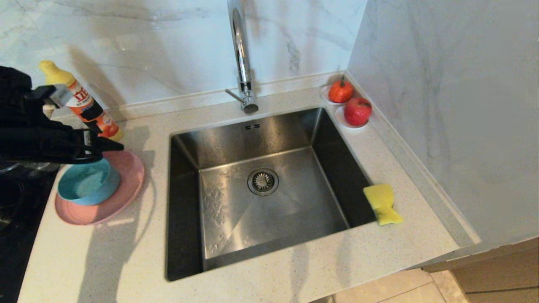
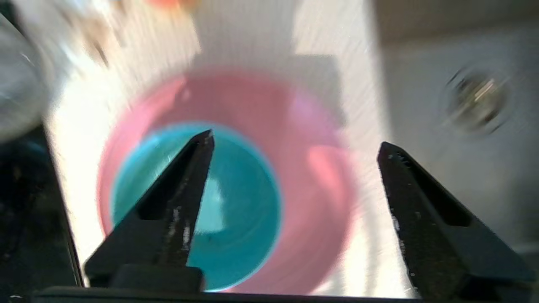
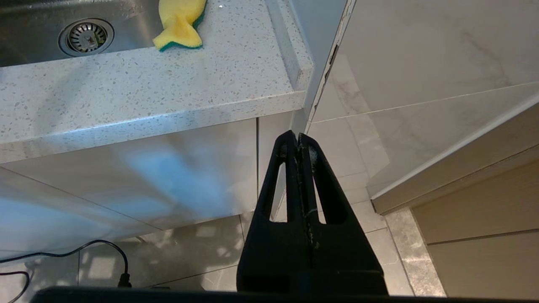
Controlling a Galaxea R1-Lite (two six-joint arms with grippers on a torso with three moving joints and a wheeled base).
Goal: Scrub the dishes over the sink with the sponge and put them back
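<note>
Directly below left hand (image 2: pixel 294 143): teal bowl (image 2: pixel 236 219) on pink plate (image 2: pixel 311 176)

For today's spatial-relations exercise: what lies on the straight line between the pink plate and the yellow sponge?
In the head view, the sink lies between the pink plate and the sponge, its drain strainer roughly midway.

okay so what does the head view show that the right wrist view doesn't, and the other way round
Only the head view shows the teal bowl on the pink plate, the left gripper above them, the tap and the soap bottle. Only the right wrist view shows the shut right gripper. Both show the sponge and drain strainer.
</note>
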